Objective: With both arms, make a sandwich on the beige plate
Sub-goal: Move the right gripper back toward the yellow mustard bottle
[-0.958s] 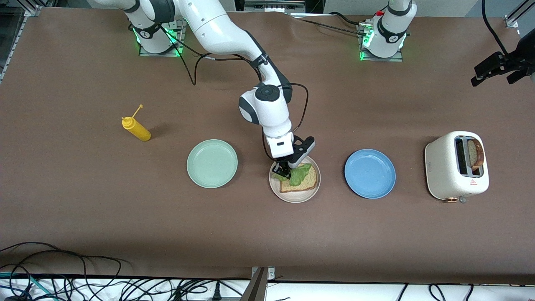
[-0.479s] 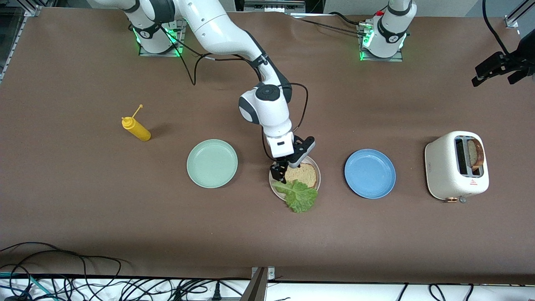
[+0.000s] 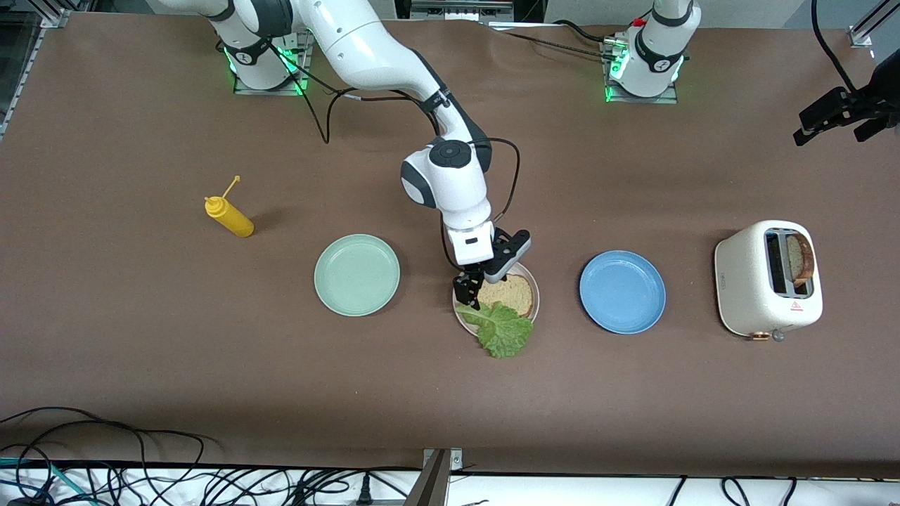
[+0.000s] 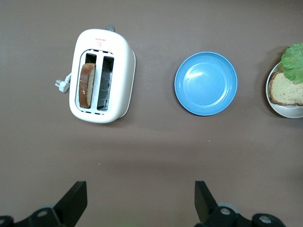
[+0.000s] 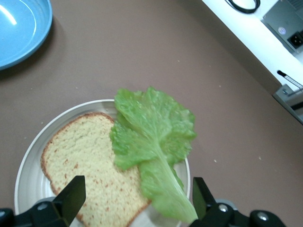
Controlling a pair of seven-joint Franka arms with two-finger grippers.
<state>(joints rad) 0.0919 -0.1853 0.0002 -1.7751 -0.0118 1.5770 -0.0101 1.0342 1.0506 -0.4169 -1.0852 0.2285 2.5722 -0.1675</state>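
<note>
My right gripper [image 3: 470,289] released, fingers spread, just above beige plate [image 3: 532,303]. Under it bread slice [image 3: 508,294]; lettuce leaf [image 3: 503,332] overhangs plate's camera-side rim. My left gripper [image 3: 837,116] open, waiting high, toaster [image 4: 101,75] below with one slice.

A green lettuce leaf [image 3: 503,330] and tan, brown-crusted bread [image 3: 508,293] lie on the beige plate [image 3: 532,310], between mint [image 3: 356,274] and blue plates [image 3: 622,292].
</note>
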